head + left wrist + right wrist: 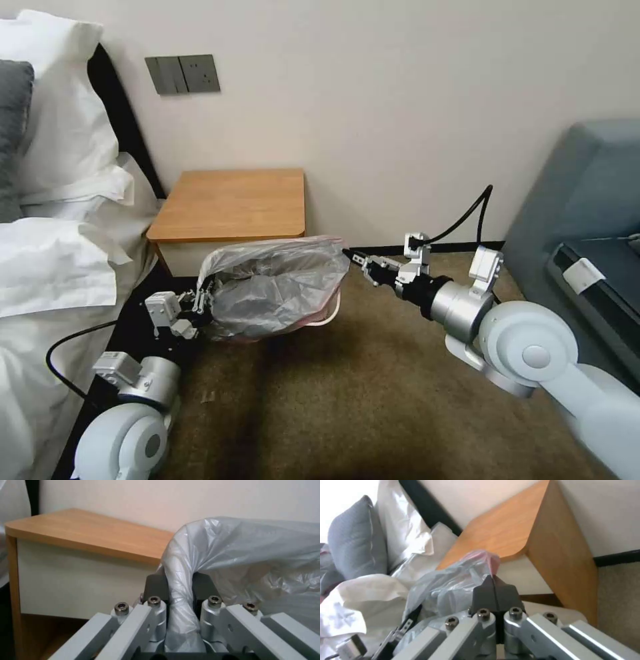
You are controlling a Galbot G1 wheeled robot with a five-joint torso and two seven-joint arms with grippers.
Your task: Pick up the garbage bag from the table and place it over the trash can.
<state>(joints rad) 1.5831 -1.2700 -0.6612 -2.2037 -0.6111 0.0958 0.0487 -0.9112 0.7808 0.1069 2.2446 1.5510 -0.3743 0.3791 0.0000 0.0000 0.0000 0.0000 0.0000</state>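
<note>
Two grippers, one bag, one bin and one nightstand are what I count from the head camera. My left gripper (203,298) and right gripper (352,256) sit at opposite ends of the garbage bag (277,287), which hangs stretched in the air between them. The trash can (330,315) lies below the bag, and I see just a cream sliver of its rim under the bag's edge, on the side nearer the right gripper. The table (230,203) stands beyond both grippers against the wall, its top bare. A bed with white linen (60,267) runs outside the left gripper, and a grey-blue sofa (587,193) lies outside the right one.

On the left wrist camera I get what the head view hides: the left gripper (178,585) has its dark pads (156,586) clamped on a bunched fold of the bag (253,555), the plastic squeezed between them and billowing out ahead. The table (90,533) sits just past the fingers, white drawer front facing me.

On the right wrist camera the right gripper (493,590) has its pads (483,597) pressed flat together, nipping the bag's pink-tinted edge at their tips. The bag (453,585) sags away ahead of them, the bin's rim (553,610) shows just beyond the fingers, and the table (506,530) rises behind.
</note>
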